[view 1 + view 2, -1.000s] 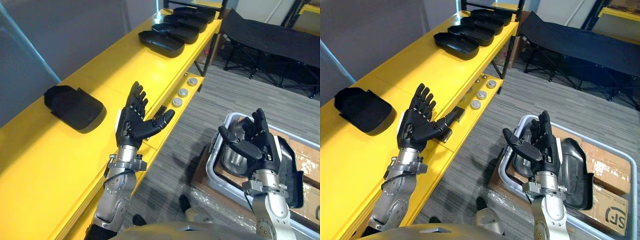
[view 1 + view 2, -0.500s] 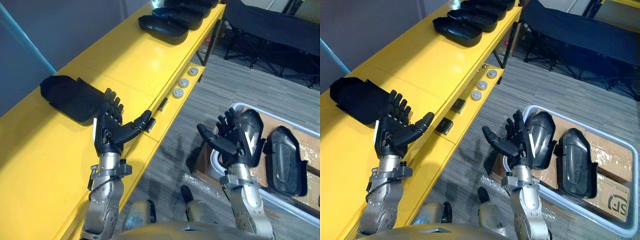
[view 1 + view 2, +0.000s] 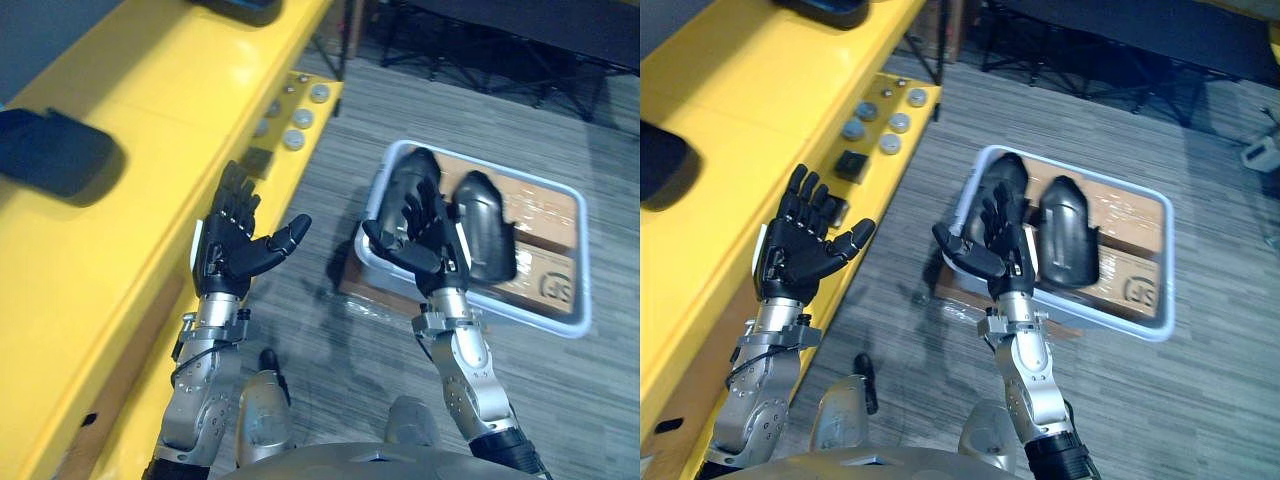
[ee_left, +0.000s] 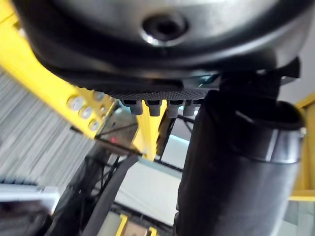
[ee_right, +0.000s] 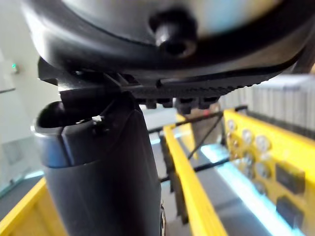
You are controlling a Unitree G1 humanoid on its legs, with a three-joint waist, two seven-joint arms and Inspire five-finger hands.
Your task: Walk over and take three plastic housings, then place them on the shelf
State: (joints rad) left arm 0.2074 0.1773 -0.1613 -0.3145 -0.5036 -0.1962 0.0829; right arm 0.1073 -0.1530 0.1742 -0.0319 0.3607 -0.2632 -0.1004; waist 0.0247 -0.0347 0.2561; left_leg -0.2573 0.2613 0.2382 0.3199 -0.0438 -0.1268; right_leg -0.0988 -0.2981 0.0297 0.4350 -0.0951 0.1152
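Note:
Two black plastic housings (image 3: 1068,231) lie side by side in a white tray (image 3: 1164,262) on the floor, on top of cardboard. One more black housing (image 3: 55,156) rests on the yellow shelf (image 3: 120,110) at the left. My left hand (image 3: 228,250) is raised beside the shelf's edge, open and empty. My right hand (image 3: 420,237) is held up in front of the tray's near-left corner, fingers straight, holding nothing. It partly covers the left housing (image 3: 412,172) in the tray.
Round silver pieces (image 3: 880,122) and dark square blocks (image 3: 849,163) sit on the shelf's lower level. A black folding cot (image 3: 480,30) stands on the grey floor beyond the tray. Another dark housing (image 3: 830,10) lies further along the shelf.
The camera has swung right and down, away from the shelf and onto the tray. Both hands stay raised and open; the tray now lies straight ahead of the right hand.

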